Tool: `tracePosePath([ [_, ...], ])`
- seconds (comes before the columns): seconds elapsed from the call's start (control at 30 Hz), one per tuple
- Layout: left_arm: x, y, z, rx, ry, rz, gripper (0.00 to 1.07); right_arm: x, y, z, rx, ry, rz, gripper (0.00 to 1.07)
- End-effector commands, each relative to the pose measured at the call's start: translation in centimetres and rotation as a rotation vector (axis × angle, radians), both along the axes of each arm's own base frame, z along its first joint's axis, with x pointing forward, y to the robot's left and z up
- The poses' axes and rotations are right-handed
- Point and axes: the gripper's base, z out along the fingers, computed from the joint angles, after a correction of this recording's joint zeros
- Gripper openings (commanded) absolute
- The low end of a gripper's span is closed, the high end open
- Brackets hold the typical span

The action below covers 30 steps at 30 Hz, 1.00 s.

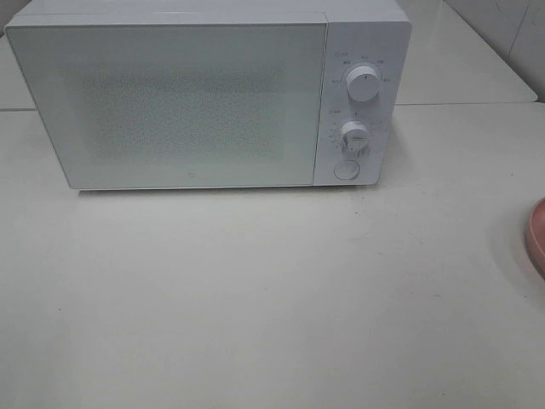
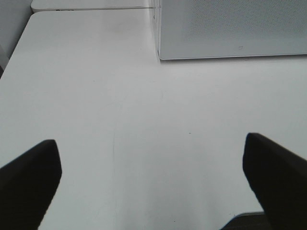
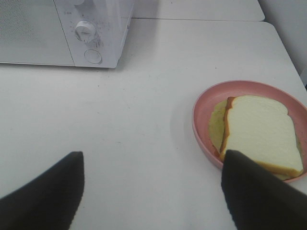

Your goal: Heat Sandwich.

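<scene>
The white microwave (image 1: 196, 94) stands at the back of the table with its door shut; it also shows in the left wrist view (image 2: 230, 28) and the right wrist view (image 3: 72, 28). The sandwich (image 3: 261, 132), white bread with tan crust, lies on the round pink plate (image 3: 204, 108) at the table's right; only the plate's rim (image 1: 536, 234) shows in the exterior view. My right gripper (image 3: 153, 191) is open, hovering above the table, one fingertip (image 3: 254, 191) close to the plate. My left gripper (image 2: 151, 179) is open and empty over bare table before the microwave's left corner.
The microwave has two knobs (image 1: 363, 85) and a round door button (image 1: 346, 169) on its right panel. A second white table (image 1: 460, 51) adjoins behind. The table's left edge (image 2: 14, 52) shows in the left wrist view.
</scene>
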Motion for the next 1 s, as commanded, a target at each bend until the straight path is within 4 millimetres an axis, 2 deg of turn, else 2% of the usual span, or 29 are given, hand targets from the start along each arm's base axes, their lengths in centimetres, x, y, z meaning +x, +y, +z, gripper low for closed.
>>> tracePosePath([
  [0.03,-0.30,-0.07,0.07,-0.014,-0.036,0.002,0.98,-0.39,-0.02,-0.01,0.004,-0.032,-0.009,0.76],
  [1.0,-0.30,-0.07,0.07,-0.014,-0.036,0.002,0.98,-0.39,-0.02,-0.01,0.004,-0.032,-0.009,0.76],
])
